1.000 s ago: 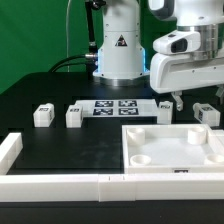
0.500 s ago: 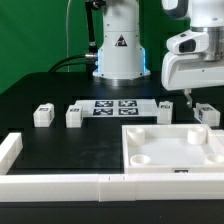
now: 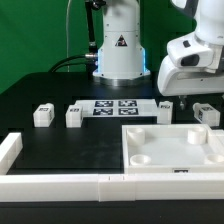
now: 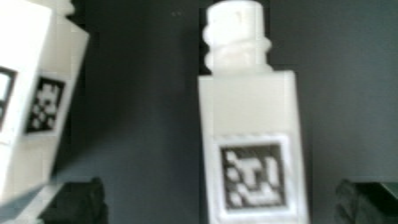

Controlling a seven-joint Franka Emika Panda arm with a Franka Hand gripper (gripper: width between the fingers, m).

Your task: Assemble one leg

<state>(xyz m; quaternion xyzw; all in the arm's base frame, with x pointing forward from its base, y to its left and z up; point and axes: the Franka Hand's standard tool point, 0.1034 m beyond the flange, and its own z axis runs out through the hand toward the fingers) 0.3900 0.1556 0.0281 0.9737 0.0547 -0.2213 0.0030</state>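
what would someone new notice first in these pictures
The white arm hangs at the exterior view's right, behind the large square panel in the foreground. In the wrist view a tagged leg fills the middle, lying between the tips of the open pincer.

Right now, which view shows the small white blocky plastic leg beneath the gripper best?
Wrist view: the small white blocky plastic leg fills the frame, screw-like tip and black-and-white tag clear, between fingertips of the open gripper. Exterior view shows four small white blocks two near the gripper; which one it is, I cannot tell.
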